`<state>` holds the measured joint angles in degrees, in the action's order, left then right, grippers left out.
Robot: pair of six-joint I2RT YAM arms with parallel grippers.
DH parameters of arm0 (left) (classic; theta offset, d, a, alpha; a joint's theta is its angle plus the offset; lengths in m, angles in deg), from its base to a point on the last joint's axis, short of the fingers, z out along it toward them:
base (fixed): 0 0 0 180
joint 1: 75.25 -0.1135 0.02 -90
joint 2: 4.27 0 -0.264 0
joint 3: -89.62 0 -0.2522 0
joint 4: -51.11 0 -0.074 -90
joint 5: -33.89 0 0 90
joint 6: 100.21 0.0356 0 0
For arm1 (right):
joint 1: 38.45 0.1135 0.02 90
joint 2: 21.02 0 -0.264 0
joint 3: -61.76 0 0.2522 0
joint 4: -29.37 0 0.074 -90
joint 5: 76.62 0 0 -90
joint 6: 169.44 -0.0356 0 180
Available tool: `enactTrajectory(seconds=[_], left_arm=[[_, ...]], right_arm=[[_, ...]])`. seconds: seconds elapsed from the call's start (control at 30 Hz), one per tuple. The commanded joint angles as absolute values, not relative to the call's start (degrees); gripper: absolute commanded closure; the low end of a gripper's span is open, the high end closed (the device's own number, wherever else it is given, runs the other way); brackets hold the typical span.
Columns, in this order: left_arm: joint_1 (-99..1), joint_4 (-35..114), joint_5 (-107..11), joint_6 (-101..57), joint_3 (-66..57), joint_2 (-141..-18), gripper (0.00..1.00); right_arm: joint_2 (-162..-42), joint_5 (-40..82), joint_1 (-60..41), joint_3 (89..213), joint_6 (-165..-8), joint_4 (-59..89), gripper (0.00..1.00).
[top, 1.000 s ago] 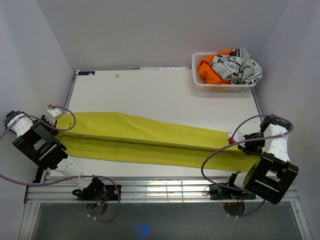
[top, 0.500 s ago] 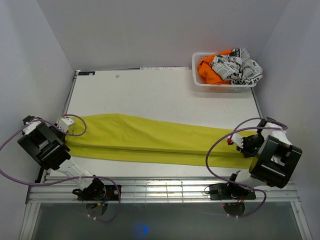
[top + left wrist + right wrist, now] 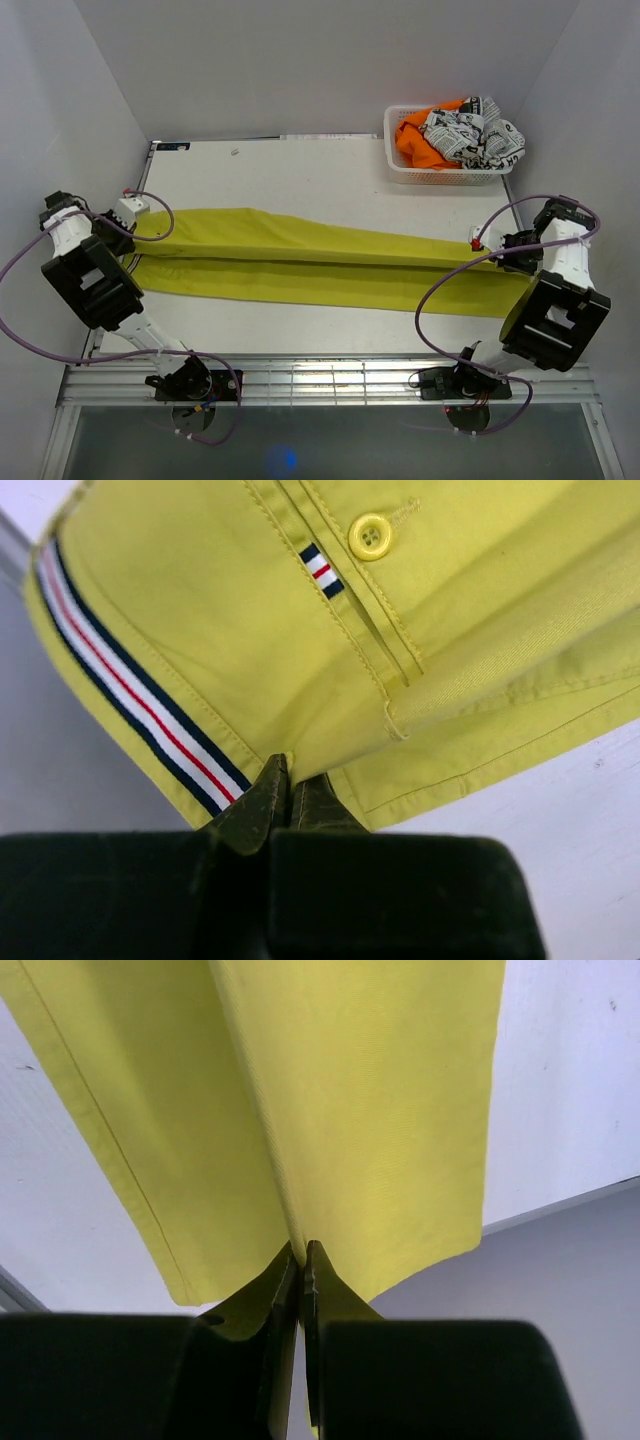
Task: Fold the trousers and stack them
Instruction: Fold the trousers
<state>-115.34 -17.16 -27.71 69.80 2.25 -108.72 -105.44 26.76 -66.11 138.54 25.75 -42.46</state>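
- Trousers (image 3: 320,268) stretched long across the table (image 3: 300,180), waistband end at the left, leg hems at the right, each end in a gripper.
- Left gripper (image 3: 289,783) has its fingers pressed together on the very rim of the waistband, just beside the striped band (image 3: 130,680). That's a thin bite; a sharp tug could pull it free.
- Right gripper (image 3: 302,1258) pinches the hem edge the same way, fingers closed on the cloth. There's more than one layer there, and one could slide out while the other stays caught.
- Cloth looks taut between the two arms. If they draw further apart, I'd expect one end to slip.
- Hem corner sits right at the table's right edge, so it could drag or snag there when that end is carried over.
- Uneven travel is the other worry: if one arm leads, the fold lands crooked and the seams won't line up.
- Basket (image 3: 400,165) at the far right corner is well apart, no trouble there.
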Motion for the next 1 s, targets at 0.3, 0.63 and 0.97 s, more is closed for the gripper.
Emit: enactTrajectory(seconds=[0.3, 0.63, 0.97], left_arm=[[-122.53, -12.67, -32.11, 80.49, -4.00, -103.06, 1.00], [-119.72, -0.27, -38.45, 75.93, -15.45, -104.83, 0.54], [-120.25, -17.83, -23.17, 81.90, -7.56, -91.04, 0.02]], right_arm=[[-95.20, 16.81, -69.57, 122.56, 34.90, -36.17, 0.92], [-96.07, 17.41, -69.48, 119.96, 30.54, -29.73, 0.65], [-97.31, 23.47, -70.09, 135.62, 25.59, -44.93, 0.11]])
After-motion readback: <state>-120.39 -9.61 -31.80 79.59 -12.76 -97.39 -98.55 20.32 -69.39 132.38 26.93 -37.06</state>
